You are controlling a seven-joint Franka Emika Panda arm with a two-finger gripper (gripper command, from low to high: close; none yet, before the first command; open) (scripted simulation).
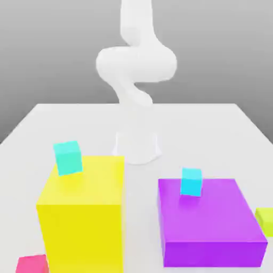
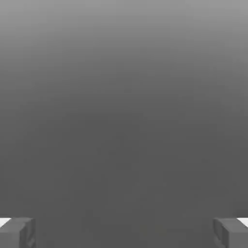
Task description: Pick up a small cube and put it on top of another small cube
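Cyan cube sits at the purple block's far edge, turquoise cube near the yellow block's far-left corner, exterior view; gripper fingers stand apart.

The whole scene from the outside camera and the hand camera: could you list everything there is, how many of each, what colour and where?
Yellow block: one, large, yellow, exterior view's left.
Purple block: one, large and flat, purple, exterior view's right.
Turquoise cube: one, small, on the yellow block.
Cyan cube: one, small, at the purple block's far part.
Lime cube: one, small, yellow-green, at the exterior view's right edge.
Pink-red cube: one, small, exterior view's lower left corner.
Tabletop: one, pale, under the blocks.
Robot arm: one, white, behind the blocks.
Pincer: one, grey, open, in the hand view.
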